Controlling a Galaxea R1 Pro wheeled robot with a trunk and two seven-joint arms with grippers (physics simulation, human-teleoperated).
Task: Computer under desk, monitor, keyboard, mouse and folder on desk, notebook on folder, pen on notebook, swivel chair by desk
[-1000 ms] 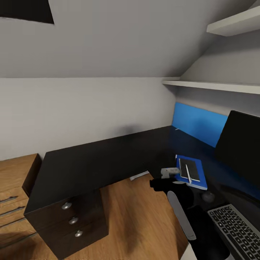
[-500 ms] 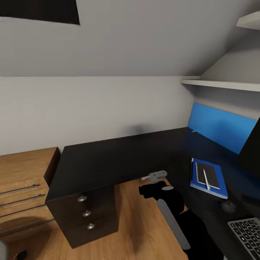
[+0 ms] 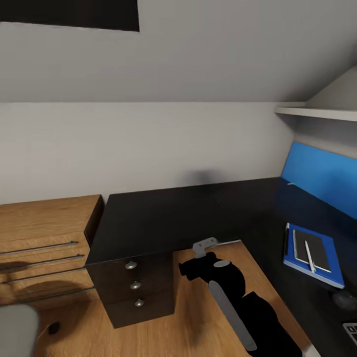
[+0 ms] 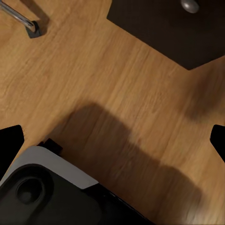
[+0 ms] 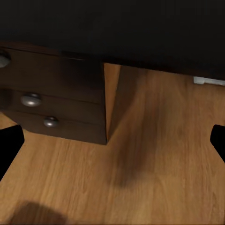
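While the blue folder (image 3: pixel 312 254) already lies on the black counter (image 3: pixel 163 218) with the notebook (image 3: pixel 311 250) and pen (image 3: pixel 309 254) stacked on it, the mouse (image 3: pixel 344 299) sits close by. The right end effector (image 3: pixel 204 246) hangs just in front of the counter edge (I cannot tell if its fingers are spread or pressed together). If the robot turns fast, that arm could bump the drawers (image 3: pixel 133 285) or knock the pile. A grey chair seat corner (image 3: pixel 17 329) shows low down; rolling it carelessly could hit the wooden nightstand (image 3: pixel 44 248).
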